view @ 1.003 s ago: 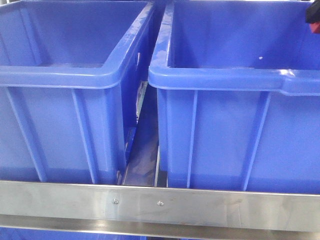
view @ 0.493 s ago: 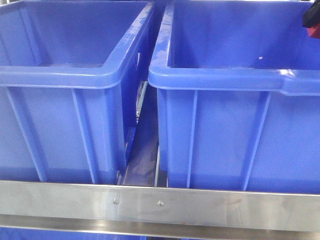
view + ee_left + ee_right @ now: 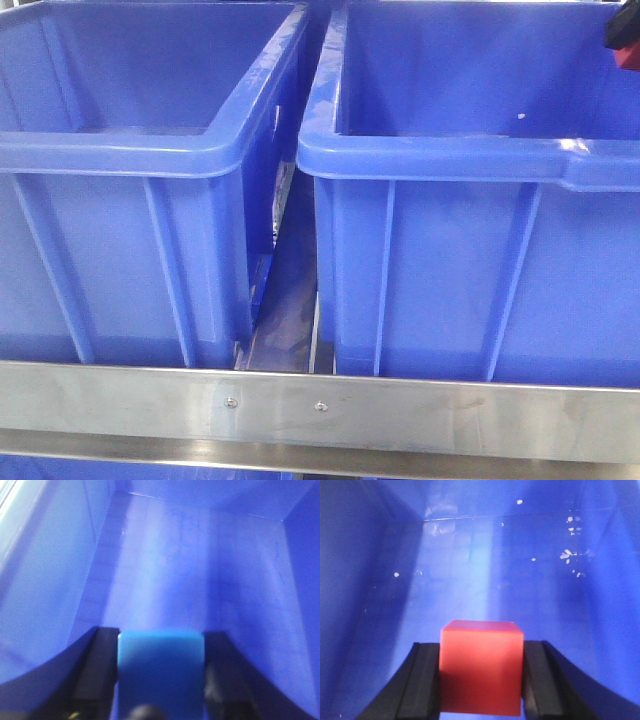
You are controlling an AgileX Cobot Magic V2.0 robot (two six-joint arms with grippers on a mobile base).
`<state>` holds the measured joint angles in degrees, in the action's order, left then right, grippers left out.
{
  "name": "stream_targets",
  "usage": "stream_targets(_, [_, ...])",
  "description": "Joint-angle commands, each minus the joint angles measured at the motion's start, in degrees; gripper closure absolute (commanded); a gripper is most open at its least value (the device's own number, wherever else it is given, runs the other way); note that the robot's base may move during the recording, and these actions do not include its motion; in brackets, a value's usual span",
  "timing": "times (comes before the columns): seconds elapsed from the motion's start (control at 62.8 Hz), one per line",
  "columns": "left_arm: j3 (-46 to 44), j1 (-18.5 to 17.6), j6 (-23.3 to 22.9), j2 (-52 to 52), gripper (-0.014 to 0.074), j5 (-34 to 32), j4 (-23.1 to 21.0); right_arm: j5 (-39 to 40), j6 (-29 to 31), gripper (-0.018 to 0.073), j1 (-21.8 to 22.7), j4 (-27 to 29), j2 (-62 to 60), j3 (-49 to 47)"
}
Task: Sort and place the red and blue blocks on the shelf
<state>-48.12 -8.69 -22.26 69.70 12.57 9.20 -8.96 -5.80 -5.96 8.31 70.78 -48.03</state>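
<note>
The left gripper (image 3: 161, 680) was clamped on the small light-blue cube (image 3: 161, 672) above the floor of a large dark-blue plastic crate (image 3: 165, 565). The right gripper (image 3: 481, 680) gripped the small bright-red cube (image 3: 481, 667) inside another crate (image 3: 485, 570). Both crates sat side by side behind the stainless-steel shelf's flat front rail (image 3: 320, 412), fixed with small screws (image 3: 231, 403). Compared with half a second earlier, the red-and-black shape (image 3: 625, 35) at the front view's top right edge had barely shifted.
</note>
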Motion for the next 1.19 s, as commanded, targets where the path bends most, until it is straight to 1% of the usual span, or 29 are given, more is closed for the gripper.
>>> stream_targets(0.0, [-2.2, -0.1, -0.4, -1.2, 0.0175, -4.6, -0.3, 5.1, 0.5, 0.0237, 0.0, 0.0, -1.2, -2.2])
stream_targets(0.127, [-2.2, -0.1, -0.4, -1.2, 0.0174, -4.6, -0.3, 5.1, 0.5, 0.0141, 0.0, 0.0, -1.2, -2.2])
stream_targets(0.191, [-2.2, -0.1, -0.4, -1.2, 0.0174, -4.6, -0.3, 5.1, 0.5, 0.0117, 0.0, 0.0, -1.2, -2.2])
stream_targets(0.462, [-2.2, -0.1, -0.4, -1.2, 0.0123, -4.6, -0.3, 5.1, 0.5, 0.0111, 0.0, 0.0, -1.2, -2.2])
stream_targets(0.843, [-2.2, -0.1, -0.4, -1.2, 0.0123, -4.6, -0.3, 5.1, 0.5, 0.0111, 0.0, -0.6, -1.2, -2.2])
stream_targets(1.034, [-2.2, -0.1, -0.4, -1.2, 0.0139, -4.6, -0.3, 4.9, 0.5, 0.0125, 0.0, -0.6, -1.2, -2.2])
stream_targets(1.082, [-2.2, -0.1, -0.4, -1.2, 0.0157, -4.6, -0.3, 4.9, 0.5, 0.0149, 0.0, -0.6, -1.2, -2.2])
stream_targets(1.178, [-2.2, -0.1, -0.4, -1.2, 0.0209, -4.6, -0.3, 4.7, 0.5, 0.0245, 0.0, -0.6, -1.2, -2.2])
